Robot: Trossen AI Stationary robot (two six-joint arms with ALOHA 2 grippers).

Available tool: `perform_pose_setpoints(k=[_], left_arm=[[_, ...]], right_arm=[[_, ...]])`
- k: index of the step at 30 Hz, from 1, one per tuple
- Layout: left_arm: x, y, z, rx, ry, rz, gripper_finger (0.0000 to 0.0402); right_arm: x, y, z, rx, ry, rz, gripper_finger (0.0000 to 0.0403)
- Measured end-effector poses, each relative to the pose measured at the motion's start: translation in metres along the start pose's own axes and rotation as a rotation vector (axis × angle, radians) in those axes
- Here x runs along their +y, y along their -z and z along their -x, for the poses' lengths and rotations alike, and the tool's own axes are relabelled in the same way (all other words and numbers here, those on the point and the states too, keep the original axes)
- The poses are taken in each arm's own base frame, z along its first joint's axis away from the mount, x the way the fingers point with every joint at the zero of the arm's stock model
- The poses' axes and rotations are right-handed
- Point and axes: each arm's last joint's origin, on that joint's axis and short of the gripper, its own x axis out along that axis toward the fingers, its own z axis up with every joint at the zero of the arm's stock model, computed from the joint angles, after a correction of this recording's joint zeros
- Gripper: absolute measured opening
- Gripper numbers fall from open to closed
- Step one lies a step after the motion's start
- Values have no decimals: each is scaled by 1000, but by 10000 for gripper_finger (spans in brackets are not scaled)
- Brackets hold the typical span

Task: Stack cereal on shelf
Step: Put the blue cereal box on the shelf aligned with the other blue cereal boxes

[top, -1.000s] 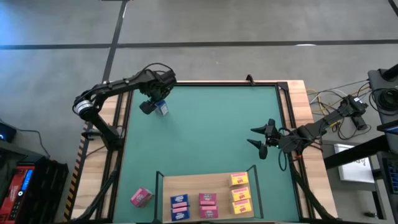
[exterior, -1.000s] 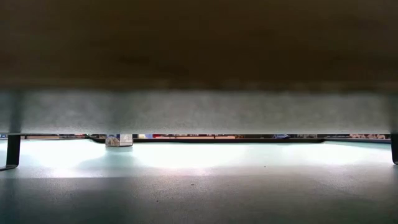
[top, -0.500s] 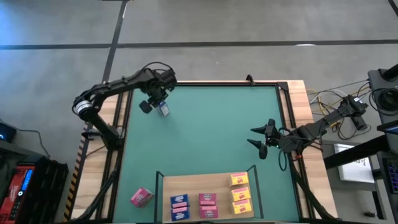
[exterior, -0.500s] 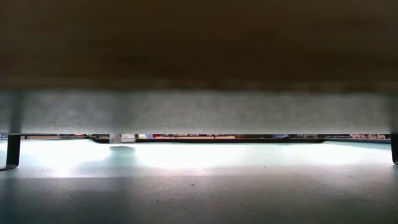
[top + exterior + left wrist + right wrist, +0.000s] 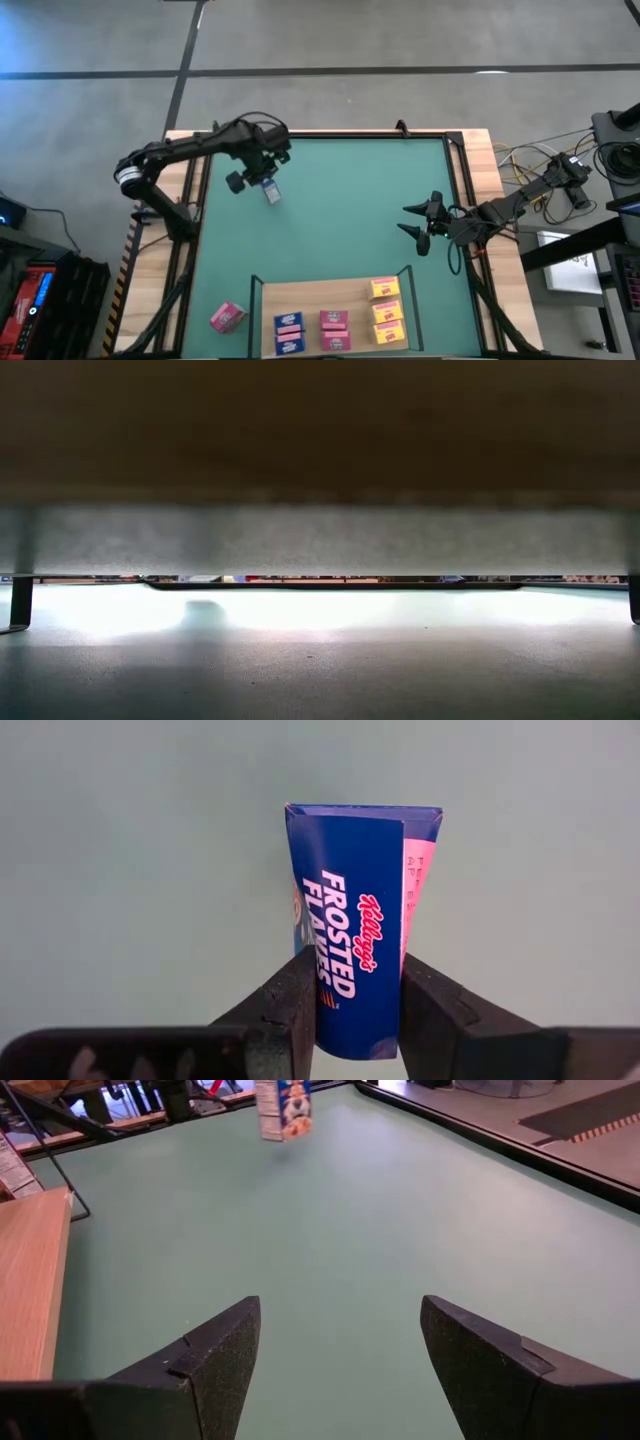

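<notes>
A blue cereal box hangs over the far left part of the green mat, with my left gripper shut on it. It also shows in the right wrist view as the blue box, clear of the mat. The shelf, a light-wood board, lies at the mat's near edge with blue, pink and yellow boxes on it. A pink box lies on the mat left of the shelf. My right gripper waits open near the right edge. My left gripper pinches the blue box between its two fingers, at the end of the box nearest the wrist. The fingers come from above, pointing down. The box hangs below them along their length, lifted clear of the mat.
The mat's dark frame rails run along its edges. The low view looks out from under the shelf board, with a shelf post at the left. Cables and gear lie beyond the table's right edge.
My left gripper has risen and moved a little toward the table's near and right side, carrying the blue box. The box stood on the mat a second ago; it is now lifted clear and has left the low view, where only its shadow remains.
</notes>
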Motion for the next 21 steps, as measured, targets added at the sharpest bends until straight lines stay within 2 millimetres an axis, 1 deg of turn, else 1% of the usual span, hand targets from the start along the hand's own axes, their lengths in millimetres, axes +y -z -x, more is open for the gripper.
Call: perform_pose_setpoints(k=[3,8,12,16,21], left_arm=[[7,25,3,24,2,83,92],[19,66,5,78,12,280,92],[26,93,7,140,42,342,92],[32,116,9,238,31,425,92],[42,132,11,305,-35,486,92]], right_arm=[[0,0,0,0,0,0,265],[0,0,0,0,0,0,265],[0,0,0,0,0,0,265],[0,0,0,0,0,-1,265],[0,0,0,0,0,0,265]])
